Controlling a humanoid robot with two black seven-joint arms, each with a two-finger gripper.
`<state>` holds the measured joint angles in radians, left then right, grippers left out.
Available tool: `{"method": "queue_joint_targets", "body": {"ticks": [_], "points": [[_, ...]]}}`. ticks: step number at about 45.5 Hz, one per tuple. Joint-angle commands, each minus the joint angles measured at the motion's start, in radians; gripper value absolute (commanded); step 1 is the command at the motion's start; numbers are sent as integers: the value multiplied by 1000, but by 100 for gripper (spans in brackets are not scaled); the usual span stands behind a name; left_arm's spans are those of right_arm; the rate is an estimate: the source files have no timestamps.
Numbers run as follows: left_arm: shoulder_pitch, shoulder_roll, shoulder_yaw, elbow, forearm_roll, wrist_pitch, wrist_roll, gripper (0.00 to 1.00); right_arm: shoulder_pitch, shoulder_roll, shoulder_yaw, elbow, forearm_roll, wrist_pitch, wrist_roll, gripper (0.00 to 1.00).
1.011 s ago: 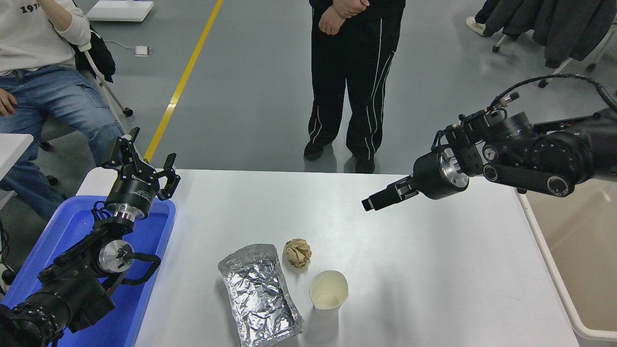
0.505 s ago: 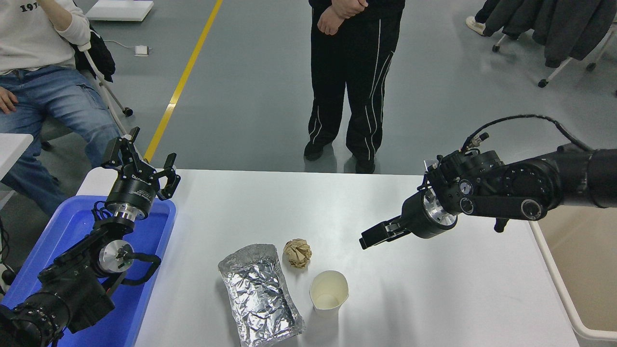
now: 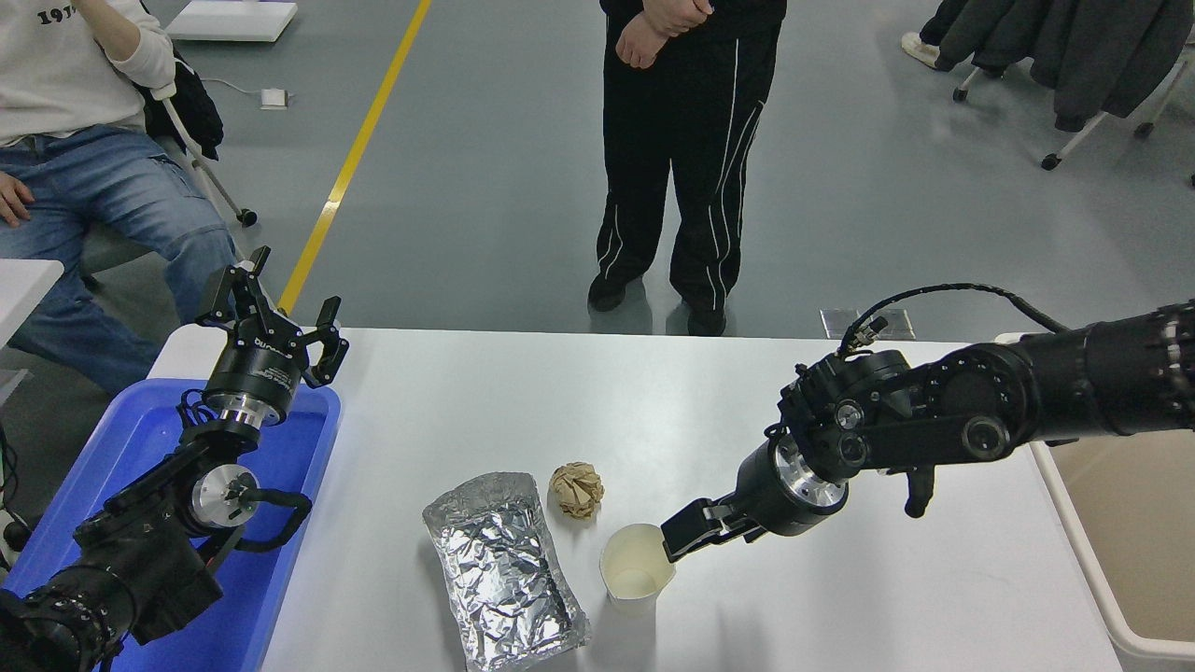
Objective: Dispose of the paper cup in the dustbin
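The paper cup [image 3: 637, 569], small, white and cream inside, stands upright on the white table [image 3: 523, 411] near the front middle. My right gripper [image 3: 681, 539] reaches in from the right, low over the table, and its tip overlaps the cup's right rim in the picture. I cannot tell whether it touches the cup, but it does not hold it. The dustbin [image 3: 1139, 523], a large beige bin, stands off the table's right edge, partly cut off by the picture. My left gripper [image 3: 280, 313] is parked open at the back left, above the blue tray.
A crumpled brown paper ball [image 3: 576, 489] lies just behind and left of the cup. A crinkled silver foil packet [image 3: 504, 569] lies to the cup's left. A blue tray [image 3: 299, 448] sits at the table's left. One person stands at the far side, another sits at the far left.
My right arm has swung down and toward the front left, from high over the table's right side to where its tip overlaps the cup's right rim in the picture. The cup and the left arm have not moved.
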<state>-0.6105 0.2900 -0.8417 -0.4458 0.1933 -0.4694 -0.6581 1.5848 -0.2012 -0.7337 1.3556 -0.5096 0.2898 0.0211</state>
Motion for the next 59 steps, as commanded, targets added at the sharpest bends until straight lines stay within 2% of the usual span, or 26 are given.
{"method": "queue_joint_targets", "body": {"ticks": [1, 17, 35, 40, 42, 45, 49, 50, 59], "points": [[0, 0, 0, -1, 0, 0, 0, 100, -54, 55, 14, -56, 25, -21, -7, 99], [0, 0, 0, 1, 0, 0, 0, 100, -104, 69, 17, -130, -1, -64, -6, 99], [0, 0, 0, 1, 0, 0, 0, 100, -207, 89, 10, -158, -207, -201, 0, 96], [0, 0, 1, 1, 0, 0, 0, 100, -227, 91, 5, -158, -303, -254, 3, 82], [0, 0, 0, -1, 0, 0, 0, 100, -230, 91, 2, -159, -329, -271, 3, 72], [0, 0, 0, -1, 0, 0, 0, 100, -223, 88, -1, -158, -342, -274, 3, 46], [0, 0, 1, 1, 0, 0, 0, 100, -204, 83, -41, -158, -343, -268, 3, 4], [0, 1, 0, -1, 0, 0, 0, 100, -198, 83, -53, -158, -342, -267, 3, 0], [0, 0, 0, -1, 0, 0, 0, 100, -184, 83, -58, -158, -342, -265, 5, 0]]}}
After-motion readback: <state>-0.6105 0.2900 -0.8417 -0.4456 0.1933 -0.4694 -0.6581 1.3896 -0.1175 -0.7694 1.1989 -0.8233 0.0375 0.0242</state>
